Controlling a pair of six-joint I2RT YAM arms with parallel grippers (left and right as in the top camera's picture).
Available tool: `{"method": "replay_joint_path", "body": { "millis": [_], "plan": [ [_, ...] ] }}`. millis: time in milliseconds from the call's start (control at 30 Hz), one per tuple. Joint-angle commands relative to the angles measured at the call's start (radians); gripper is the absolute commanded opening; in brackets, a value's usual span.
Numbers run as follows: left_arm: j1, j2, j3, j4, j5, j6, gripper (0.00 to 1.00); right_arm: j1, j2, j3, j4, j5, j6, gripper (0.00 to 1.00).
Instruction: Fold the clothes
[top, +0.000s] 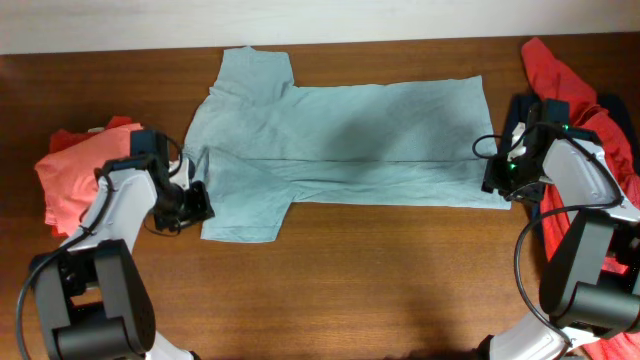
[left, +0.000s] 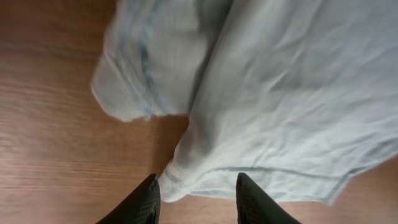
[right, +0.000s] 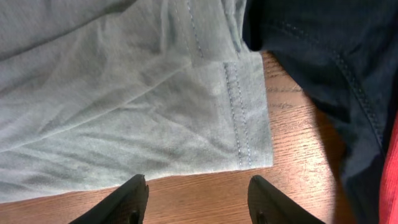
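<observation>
Pale grey-blue knit, the T-shirt (top: 350, 140) is lying flat and sideways across the middle of the wooden surface (top: 350, 290). Its sleeves are pointing left and its hem right, and a long crease is running along its length. The left hand (left: 196, 205) is hovering at the shirt's left edge by the near sleeve, fingers spread, with a fold of cloth lying between them. The fingertips are in view and not gripping the cloth. The right hand (right: 198, 202) is hanging with its fingers apart over bare wood just beside the hem's near corner. A crumpled coral-red tee (top: 68, 175) is sitting at the left edge, partly hidden behind the left arm. At the right, a navy garment (right: 311, 56) is lying against the hem, and more red cloth (top: 560, 65) is lying largely covered by the right arm.
</observation>
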Motion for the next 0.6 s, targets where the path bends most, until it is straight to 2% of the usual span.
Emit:
{"method": "replay_joint_path", "body": {
  "millis": [0, 133, 200, 267, 300, 367, 567],
  "plan": [
    [0.0, 0.01, -0.05, 0.038, 0.03, 0.002, 0.4, -0.005, 0.003, -0.001, -0.004, -0.006, -0.006, 0.57],
    [0.0, 0.01, -0.096, 0.098, 0.032, 0.002, 0.4, -0.005, 0.003, -0.001, -0.007, -0.006, -0.006, 0.57],
    [0.0, 0.01, -0.117, 0.133, 0.037, 0.002, 0.28, -0.005, 0.003, -0.001, -0.007, -0.005, -0.006, 0.57],
    [0.0, 0.01, -0.126, 0.144, 0.041, 0.002, 0.04, -0.005, 0.003, -0.001, -0.007, -0.005, -0.006, 0.57],
    [0.0, 0.01, -0.126, 0.143, 0.055, 0.002, 0.0, -0.005, 0.003, -0.001, -0.007, -0.005, -0.006, 0.57],
    [0.0, 0.01, -0.125, 0.144, 0.122, 0.003, 0.0, -0.005, 0.003, -0.001, -0.007, -0.005, -0.006, 0.57],
    [0.001, -0.005, -0.016, 0.159, 0.47, 0.074, 0.0, -0.005, 0.003, -0.001, -0.007, -0.005, -0.006, 0.57]
  ]
}}
